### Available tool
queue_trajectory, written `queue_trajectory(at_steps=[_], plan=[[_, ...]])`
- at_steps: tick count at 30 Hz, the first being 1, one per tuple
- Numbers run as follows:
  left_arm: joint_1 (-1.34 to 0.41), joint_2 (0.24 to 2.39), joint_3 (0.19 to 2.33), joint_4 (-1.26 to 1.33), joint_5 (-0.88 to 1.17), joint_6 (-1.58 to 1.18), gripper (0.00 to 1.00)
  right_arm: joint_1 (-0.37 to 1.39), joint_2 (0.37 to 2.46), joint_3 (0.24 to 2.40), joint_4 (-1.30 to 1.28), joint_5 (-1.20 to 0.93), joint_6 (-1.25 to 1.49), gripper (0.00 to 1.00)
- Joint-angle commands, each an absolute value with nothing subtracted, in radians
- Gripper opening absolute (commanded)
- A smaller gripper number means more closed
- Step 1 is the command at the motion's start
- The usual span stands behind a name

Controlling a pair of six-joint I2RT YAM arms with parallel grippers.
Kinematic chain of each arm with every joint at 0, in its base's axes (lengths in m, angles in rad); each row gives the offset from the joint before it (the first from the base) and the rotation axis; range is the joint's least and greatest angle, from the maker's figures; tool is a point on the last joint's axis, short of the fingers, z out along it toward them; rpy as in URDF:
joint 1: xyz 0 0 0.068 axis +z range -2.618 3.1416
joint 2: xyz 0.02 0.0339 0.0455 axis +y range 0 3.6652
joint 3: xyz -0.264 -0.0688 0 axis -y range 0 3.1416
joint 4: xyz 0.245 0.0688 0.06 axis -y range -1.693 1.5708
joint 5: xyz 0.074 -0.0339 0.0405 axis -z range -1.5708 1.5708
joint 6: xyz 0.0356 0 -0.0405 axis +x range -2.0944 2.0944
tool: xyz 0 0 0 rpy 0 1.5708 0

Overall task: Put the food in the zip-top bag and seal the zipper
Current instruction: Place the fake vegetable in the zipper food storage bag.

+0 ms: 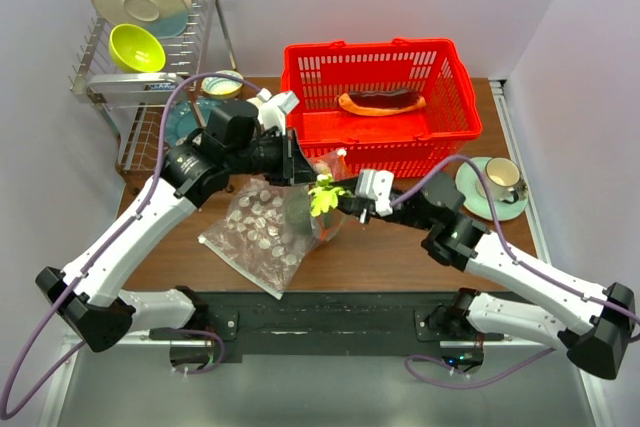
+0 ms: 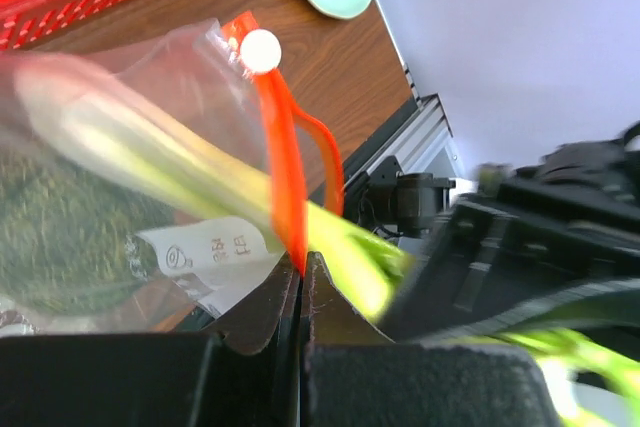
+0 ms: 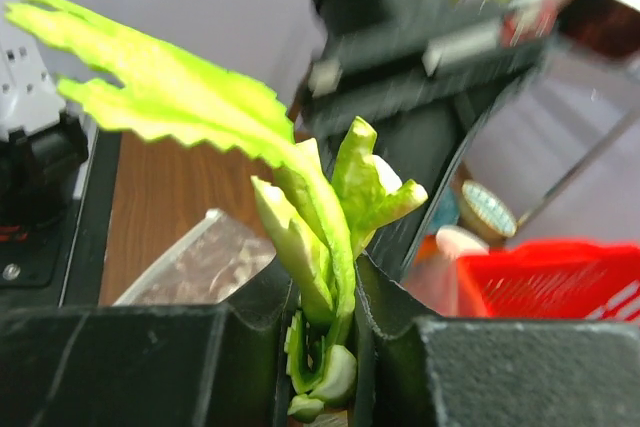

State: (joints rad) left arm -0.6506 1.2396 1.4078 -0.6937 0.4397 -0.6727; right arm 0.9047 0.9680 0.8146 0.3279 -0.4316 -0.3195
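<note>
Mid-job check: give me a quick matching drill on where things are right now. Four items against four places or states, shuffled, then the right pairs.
Things:
1. green stalks
2. orange-red zipper strip
3. red-brown slab
4. cup

Places or states:
A. lying in the red basket
B. pinched by the left gripper
C. standing on the green saucer
D. clamped in the right gripper

Pairs: 1-D, 2-B, 3-A, 4-C
</note>
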Motion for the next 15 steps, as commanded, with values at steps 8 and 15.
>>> queue_trajectory(at_steps=[8,15], plan=[[-0.646,1.193,1.306,-0.500,0.492,-0.700,0.00,0.916,0.920,0.482,0.534,-0.189,-0.071,0.00],[-0.646,1.183,1.174,-0.440,0.460,-0.677,0.00,0.916,0.933,0.551,0.433,0.118,0.129,0.00]])
